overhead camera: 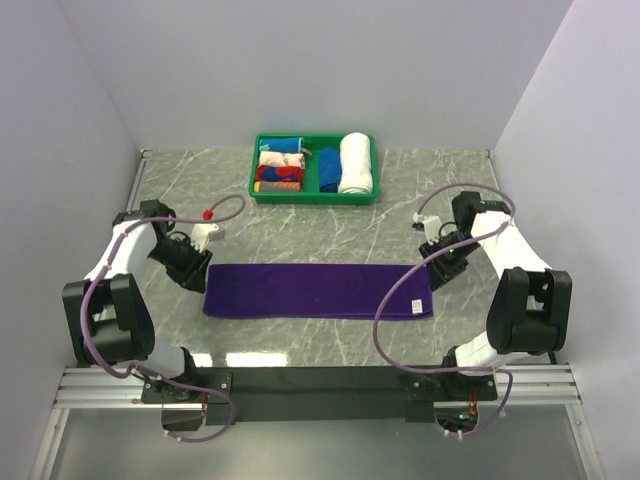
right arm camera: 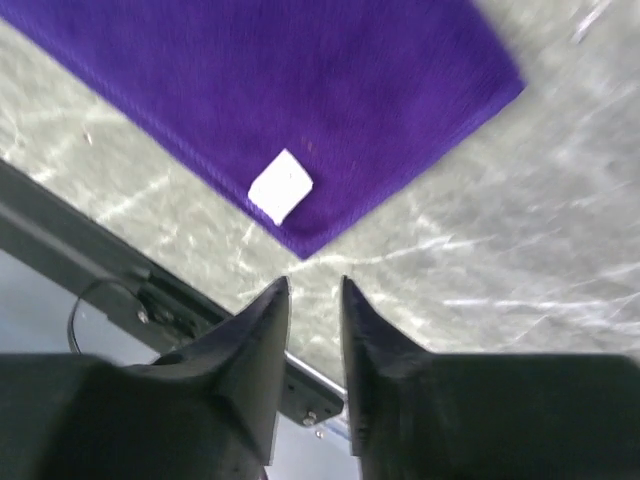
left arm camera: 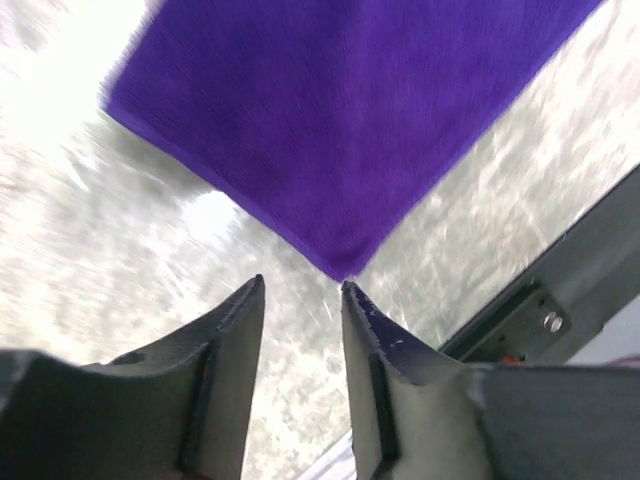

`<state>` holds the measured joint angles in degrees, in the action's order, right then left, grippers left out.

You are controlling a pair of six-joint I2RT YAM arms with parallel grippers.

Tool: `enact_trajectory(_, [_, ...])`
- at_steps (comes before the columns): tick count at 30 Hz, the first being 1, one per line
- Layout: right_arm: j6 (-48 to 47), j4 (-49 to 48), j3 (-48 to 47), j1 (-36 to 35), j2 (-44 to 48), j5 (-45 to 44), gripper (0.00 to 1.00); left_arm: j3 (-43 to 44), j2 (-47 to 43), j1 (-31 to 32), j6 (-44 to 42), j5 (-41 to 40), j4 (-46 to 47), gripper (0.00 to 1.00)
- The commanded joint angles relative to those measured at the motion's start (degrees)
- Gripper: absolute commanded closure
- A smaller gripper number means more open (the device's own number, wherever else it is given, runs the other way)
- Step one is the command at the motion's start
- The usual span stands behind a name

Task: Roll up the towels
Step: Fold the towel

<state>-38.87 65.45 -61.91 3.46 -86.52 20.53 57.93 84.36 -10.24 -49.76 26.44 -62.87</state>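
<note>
Towel point(overhead camera: 318, 290) rolled at all?

— No. The purple towel lies flat on the bench point(overhead camera: 480, 200), a long strip running side to side between the two arms. No turn has been started at either end. I'd say the whole roll is left to do.

And the jaws?

— Both pairs stand a little apart with nothing between them. In the left wrist view the left jaws point at a corner of the towel's left end, just short of it. In the right wrist view the right jaws sit just short of the near right corner, by the white tag point(right arm camera: 280, 186). Neither pair touches cloth, as far as I can tell.

What else is about?

— A green tray point(overhead camera: 253, 172) at the far side, well apart from the towel. It holds a white roll point(overhead camera: 355, 162), a blue one point(overhead camera: 328, 168) and some coloured cloths point(overhead camera: 280, 165).

Anything in the way?

— Nothing lies on the towel or just beside it. My one worry is the right arm's cable point(overhead camera: 377, 325), which loops across the strip's right end in the overhead view and might snag it.
</note>
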Motion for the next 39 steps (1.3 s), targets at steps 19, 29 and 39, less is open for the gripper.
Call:
enact_trajectory(19, [17.2,-17.5,-2.4,-7.7,-18.8,-18.2,0.76,-6.0,6.6,7.3,23.5,-3.5,20.5,0.66])
enact_trajectory(29, [18.9,-12.1,-20.0,-6.5,-22.2,-17.7,0.69,0.4,5.1,7.5,29.1,4.7,18.6,0.59])
enact_trajectory(39, [27.2,-11.6,-16.4,-1.7,-18.6,-12.1,0.57,2.5,-1.0,7.5,30.7,4.4,17.7,0.42])
